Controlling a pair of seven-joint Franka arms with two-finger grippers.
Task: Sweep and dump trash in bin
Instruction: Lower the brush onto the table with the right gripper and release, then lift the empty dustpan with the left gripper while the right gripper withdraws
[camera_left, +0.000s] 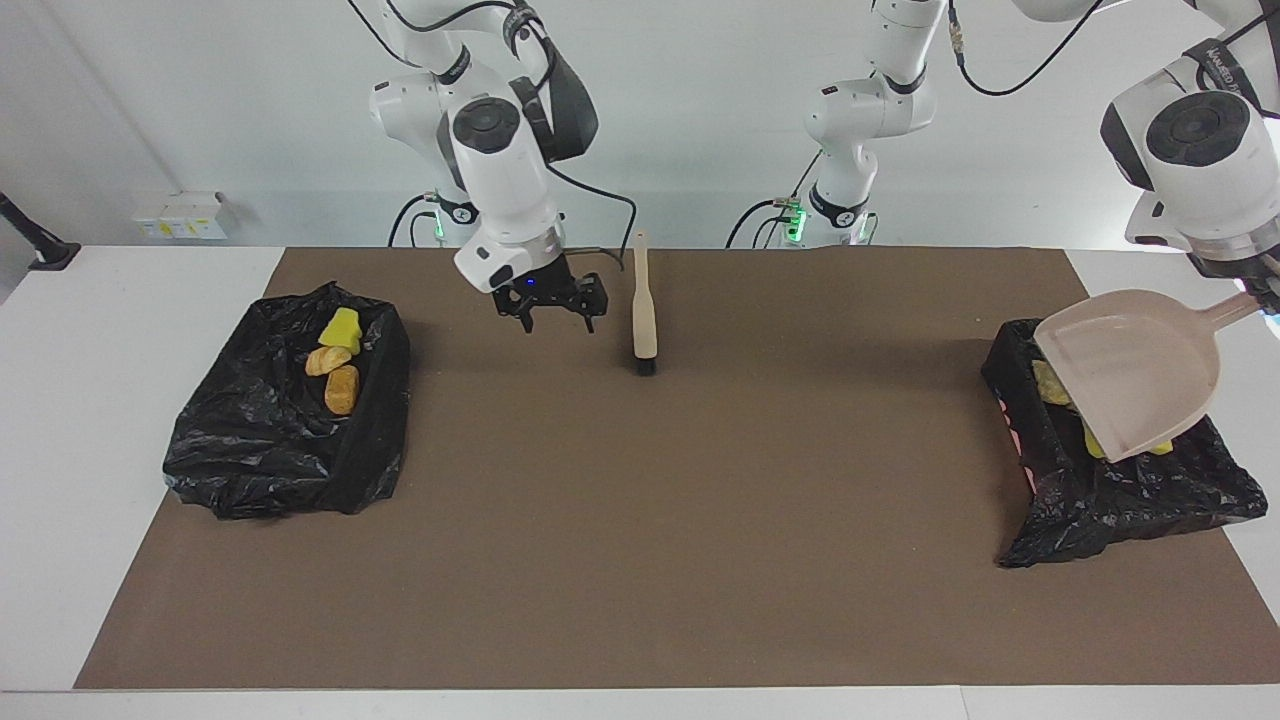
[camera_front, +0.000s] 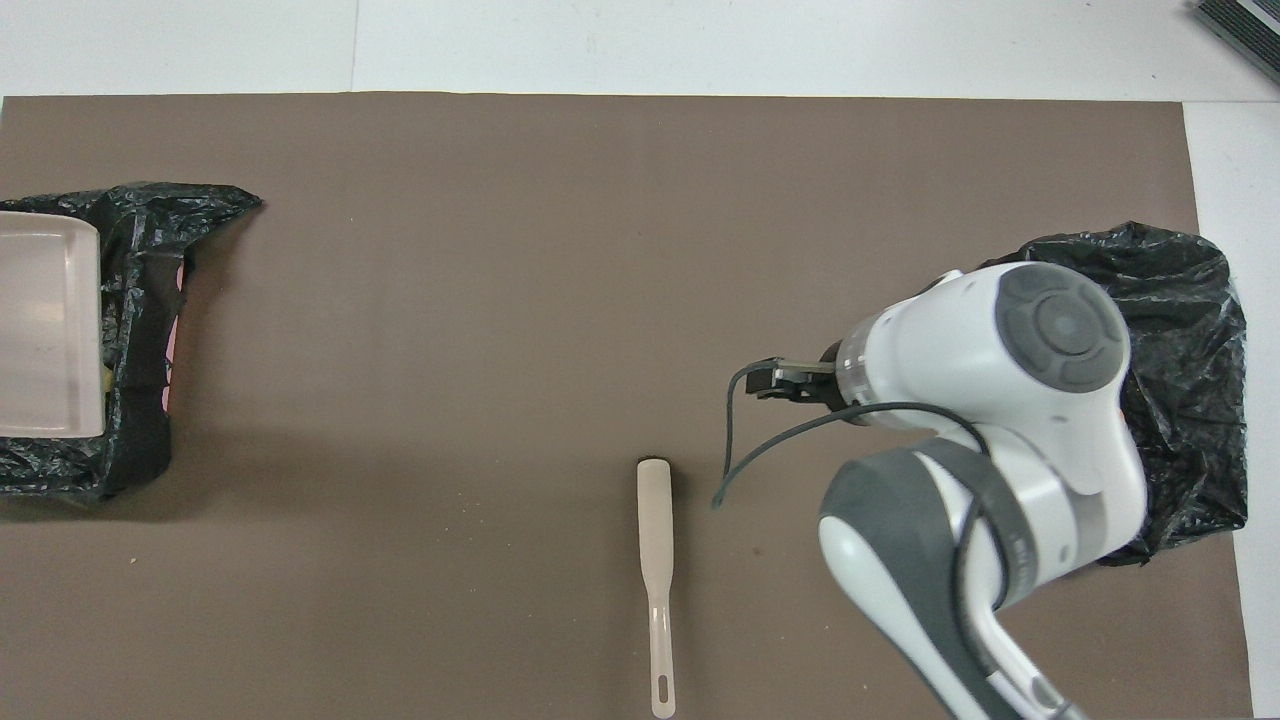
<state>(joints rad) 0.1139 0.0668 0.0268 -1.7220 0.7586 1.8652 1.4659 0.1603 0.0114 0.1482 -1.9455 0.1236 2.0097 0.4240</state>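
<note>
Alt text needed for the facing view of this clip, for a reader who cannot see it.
The left gripper holds a beige dustpan tilted over a black bin bag at its end of the brown mat. The right gripper hangs open beside a brush lying on the mat. A second black bag holds a yellow sponge chunk and two brown lumps.

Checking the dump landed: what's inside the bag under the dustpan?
Under the dustpan, the black bag shows bits of trash: a tan lump and yellow sponge edges. The pan covers the rest.
</note>
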